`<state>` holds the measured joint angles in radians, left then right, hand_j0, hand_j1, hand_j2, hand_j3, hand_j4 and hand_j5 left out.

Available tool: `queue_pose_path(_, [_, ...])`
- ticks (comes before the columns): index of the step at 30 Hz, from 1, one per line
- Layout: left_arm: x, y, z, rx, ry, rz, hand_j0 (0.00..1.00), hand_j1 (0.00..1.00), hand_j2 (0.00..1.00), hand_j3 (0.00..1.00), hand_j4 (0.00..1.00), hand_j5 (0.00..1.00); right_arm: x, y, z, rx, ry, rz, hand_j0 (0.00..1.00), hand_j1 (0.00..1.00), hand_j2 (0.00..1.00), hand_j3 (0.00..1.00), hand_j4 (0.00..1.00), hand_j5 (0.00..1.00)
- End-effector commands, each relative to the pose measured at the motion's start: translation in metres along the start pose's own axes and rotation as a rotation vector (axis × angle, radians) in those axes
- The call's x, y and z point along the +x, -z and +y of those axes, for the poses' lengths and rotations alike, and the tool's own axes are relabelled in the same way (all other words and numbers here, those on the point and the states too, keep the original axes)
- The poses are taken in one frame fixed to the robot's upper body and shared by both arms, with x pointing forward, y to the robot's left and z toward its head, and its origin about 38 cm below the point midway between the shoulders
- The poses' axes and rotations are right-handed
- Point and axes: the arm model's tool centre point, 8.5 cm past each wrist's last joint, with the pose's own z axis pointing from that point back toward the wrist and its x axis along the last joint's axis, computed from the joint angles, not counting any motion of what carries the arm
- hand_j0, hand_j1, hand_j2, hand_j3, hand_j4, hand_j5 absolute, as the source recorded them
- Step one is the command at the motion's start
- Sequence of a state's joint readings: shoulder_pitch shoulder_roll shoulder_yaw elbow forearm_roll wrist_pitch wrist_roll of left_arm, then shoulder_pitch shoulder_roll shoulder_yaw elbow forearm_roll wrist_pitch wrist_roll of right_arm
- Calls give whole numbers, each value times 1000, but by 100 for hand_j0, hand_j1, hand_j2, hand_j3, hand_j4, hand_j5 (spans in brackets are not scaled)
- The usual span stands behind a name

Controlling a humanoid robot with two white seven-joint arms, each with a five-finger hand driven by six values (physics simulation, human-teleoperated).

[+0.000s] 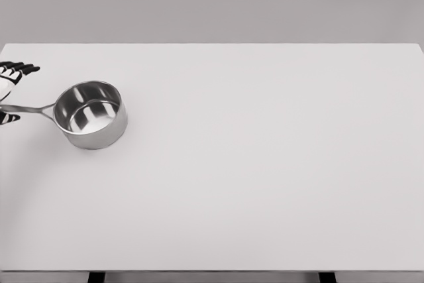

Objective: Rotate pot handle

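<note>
A small steel pot [91, 114] stands upright on the white table [265, 164] at the far left. Its long thin handle [30, 107] points left toward the picture's edge. My left hand [9, 94] shows only partly at the left edge, with black-tipped fingers [20, 68] stretched out above the handle and the thumb below it. The fingers are spread around the handle's end without closing on it. The pot is empty inside. My right hand is out of the picture.
The table's far edge runs along the top against a grey wall, and its front edge lies near the bottom of the view.
</note>
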<state>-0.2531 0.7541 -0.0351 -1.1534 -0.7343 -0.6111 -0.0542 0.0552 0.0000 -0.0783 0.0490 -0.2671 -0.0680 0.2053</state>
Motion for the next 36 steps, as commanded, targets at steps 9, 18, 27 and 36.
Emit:
queue_pose_path(9, [1,3,-8,-10,-26,1,100,100,100,100,100,100,0,0,0,0,0,1,100,100,100,100,100,100])
queue_pose_path(18, [48,-8,7,56,-11,-138,100,100,100,100,100,100,0,0,0,0,0,-1,100,100,100,100,100,100])
queue_pose_path(27, [89,-64,62,238,10,-228,100,100,100,100,100,100,0,0,0,0,0,1,100,100,100,100,100,100])
queue_pose_path(36, [95,-75,111,400,-49,-276,100,100,100,100,100,100,0,0,0,0,0,1,100,100,100,100,100,100])
